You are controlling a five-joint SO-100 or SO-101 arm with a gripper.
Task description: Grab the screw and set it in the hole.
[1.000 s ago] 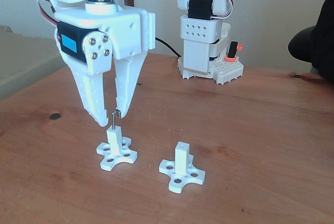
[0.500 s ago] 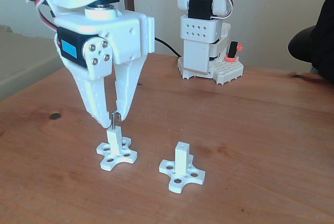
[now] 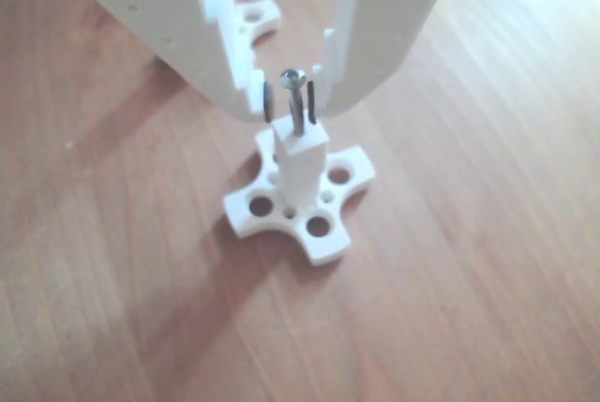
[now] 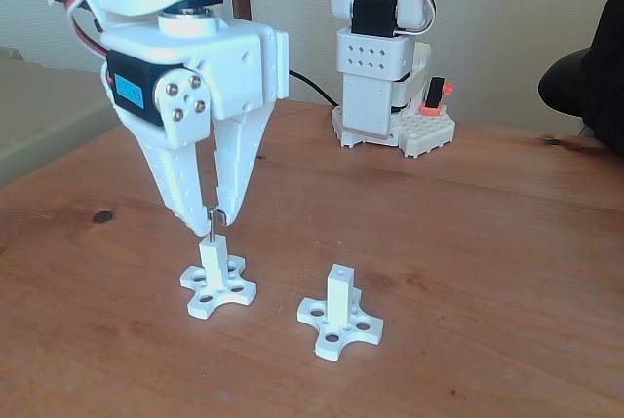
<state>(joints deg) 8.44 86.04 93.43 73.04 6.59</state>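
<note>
The thin silvery screw point(image 3: 296, 102) stands upright with its tip in the hole on top of a white square post point(image 3: 300, 163). That post rises from a cross-shaped base point(image 3: 319, 226). My white gripper point(image 3: 291, 100) hangs straight over it, a finger on each side of the screw, and the black pads point(image 3: 268, 102) show small gaps to the shaft. In the fixed view the screw point(image 4: 211, 222) pokes up from the left post point(image 4: 212, 260) between the parted fingertips of the gripper point(image 4: 205, 221).
A second white post on a cross base point(image 4: 338, 293), with an open hole in its top, stands to the right of the first. Another white arm's base point(image 4: 385, 96) sits at the back of the wooden table point(image 4: 468, 243). A dark object point(image 4: 585, 77) is at the right edge.
The left finger has swung a little inward, narrowing the gap around the screw. The screw stays upright in the left post's top.
</note>
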